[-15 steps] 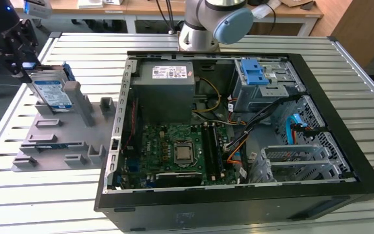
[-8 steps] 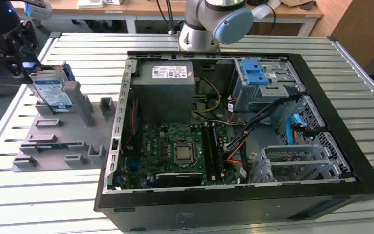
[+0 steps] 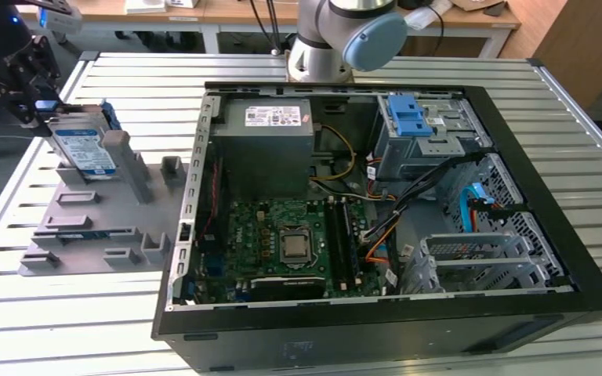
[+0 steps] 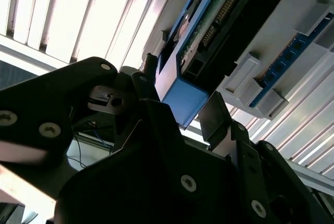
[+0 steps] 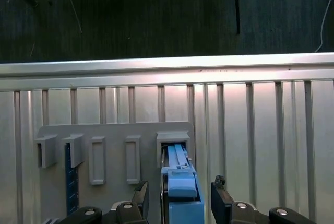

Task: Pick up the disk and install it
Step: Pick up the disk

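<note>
Between the parted jaws of the gripper (image 5: 181,197) stood the blue-railed end of the disk (image 5: 181,179). A slim gap showed on either side of it in the first wrist view, so nothing was clamped yet. The disk sat on edge in a slot of the grey fixture (image 5: 115,132), which spread out just beyond the jaws. It was probably propped that way so that its narrow sides were free for a pinch. In the exterior view the gripper (image 3: 34,106) hung at the upper end of the disk (image 3: 84,149), above the slatted table (image 3: 123,337). Well apart from the jaws lay the open computer case (image 3: 385,341). Its drive cage (image 3: 426,145), at the near right, looked the likely seat for the disk.
</note>
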Robot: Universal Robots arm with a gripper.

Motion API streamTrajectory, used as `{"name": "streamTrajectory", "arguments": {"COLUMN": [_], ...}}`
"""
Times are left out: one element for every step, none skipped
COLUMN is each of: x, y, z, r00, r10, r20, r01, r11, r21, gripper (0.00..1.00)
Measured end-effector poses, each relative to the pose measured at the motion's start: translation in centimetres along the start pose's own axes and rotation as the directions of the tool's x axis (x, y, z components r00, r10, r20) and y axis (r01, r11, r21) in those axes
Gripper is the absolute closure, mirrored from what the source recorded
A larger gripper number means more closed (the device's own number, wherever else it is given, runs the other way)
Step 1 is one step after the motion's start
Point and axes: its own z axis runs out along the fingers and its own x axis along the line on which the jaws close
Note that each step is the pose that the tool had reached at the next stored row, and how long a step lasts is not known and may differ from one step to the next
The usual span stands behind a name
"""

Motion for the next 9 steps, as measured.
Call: {"name": "streamTrajectory", "arguments": {"x": [-0.01, -0.02, -0.02, -0.03, -0.04, -0.04, -0.04, -0.05, -0.05], "y": [0.0, 0.0, 0.01, 0.01, 0.01, 0.01, 0.01, 0.01, 0.01], "z": [0.03, 0.03, 0.04, 0.04, 0.05, 0.05, 0.05, 0.05, 0.05], "r00": [1.0, 1.0, 1.0, 1.0, 1.0, 1.0, 1.0, 1.0, 1.0], "r10": [0.0, 0.0, 0.0, 0.0, 0.0, 0.0, 0.0, 0.0, 0.0], "r20": [0.0, 0.0, 0.0, 0.0001, 0.0001, 0.0001, 0.0001, 0.0001, 0.0001], "r01": [0.0, 0.0, 0.0, 0.0, 0.0, 0.0, 0.0, 0.0, 0.0], "r11": [1.0, 1.0, 1.0, 1.0, 1.0, 1.0, 1.0, 1.0, 1.0], "r21": [0.0001, 0.0, 0.0, 0.0001, 0.0002, 0.0002, 0.0002, 0.0002, 0.0001], "gripper": [0.41, 0.41, 0.41, 0.41, 0.41, 0.41, 0.42, 0.49, 0.49]}}
